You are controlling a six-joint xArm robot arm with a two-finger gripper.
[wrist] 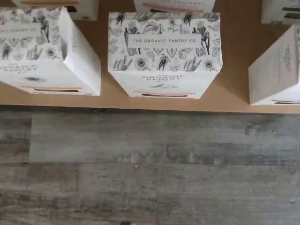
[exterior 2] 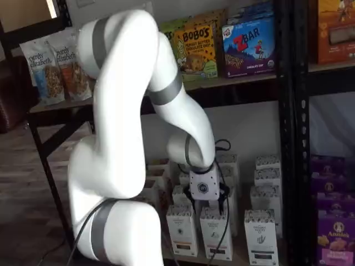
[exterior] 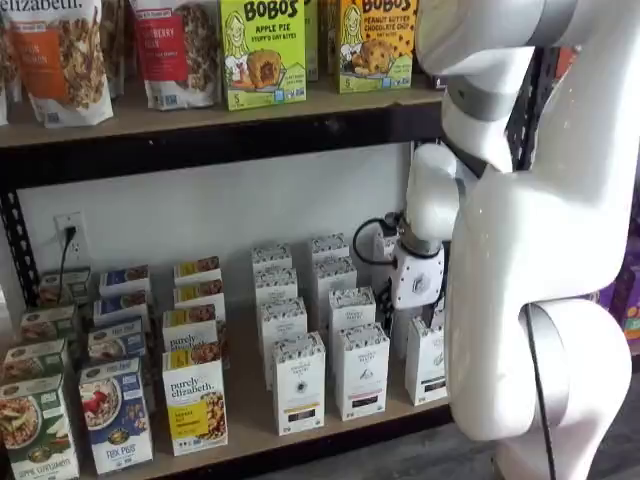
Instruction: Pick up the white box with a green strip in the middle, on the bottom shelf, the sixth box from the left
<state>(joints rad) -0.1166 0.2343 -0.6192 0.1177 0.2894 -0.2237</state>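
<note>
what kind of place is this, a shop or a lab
Probably a mock grocery aisle, not a real shop: black metal shelving with a pale wooden bottom shelf, rows of boxed goods like the Bobo's boxes and granola bags, and a white robot arm working in front.

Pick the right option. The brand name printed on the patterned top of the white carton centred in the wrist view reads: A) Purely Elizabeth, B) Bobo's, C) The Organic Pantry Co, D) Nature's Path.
C: the carton top carries a pale band among its drawn flowers that reads "The Organic Pantry Co".
</note>
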